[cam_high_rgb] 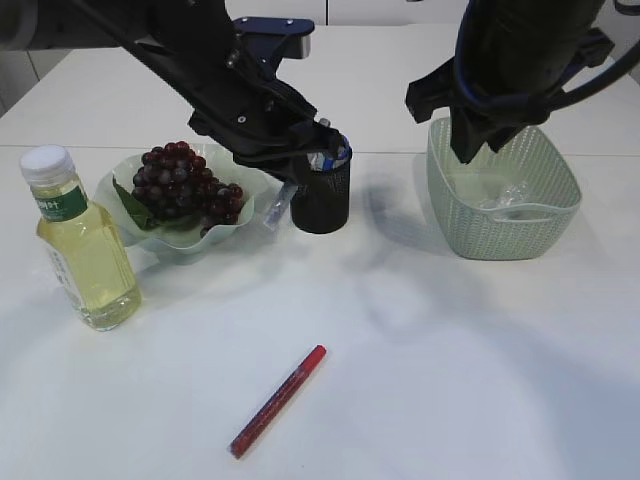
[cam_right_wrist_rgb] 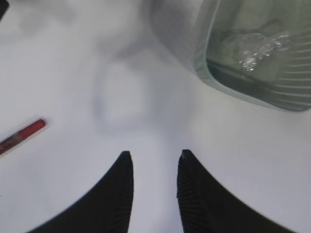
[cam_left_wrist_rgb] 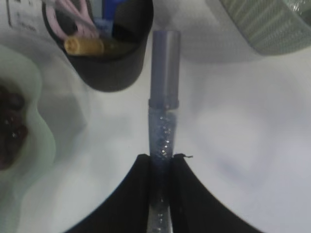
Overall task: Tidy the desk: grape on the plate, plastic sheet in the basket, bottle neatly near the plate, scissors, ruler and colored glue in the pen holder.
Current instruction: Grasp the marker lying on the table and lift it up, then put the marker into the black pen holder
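The left gripper (cam_left_wrist_rgb: 160, 162) pinches a blue glitter glue tube (cam_left_wrist_rgb: 163, 97) just beside the black pen holder (cam_left_wrist_rgb: 104, 68) (scissors already inside), while the right gripper (cam_right_wrist_rgb: 154, 158), jaws apart and empty, hangs near the basket (cam_right_wrist_rgb: 233, 82) holding the plastic sheet (cam_right_wrist_rgb: 252, 48).

Two glue pens (cam_high_rgb: 277, 401), one bottle (cam_high_rgb: 80, 243)

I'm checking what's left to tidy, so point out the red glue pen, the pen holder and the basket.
red glue pen (cam_high_rgb: 278, 400), exterior view, middle of its barrel.
pen holder (cam_high_rgb: 320, 200), exterior view, its black mesh front wall.
basket (cam_high_rgb: 500, 232), exterior view, its pale green front wall.
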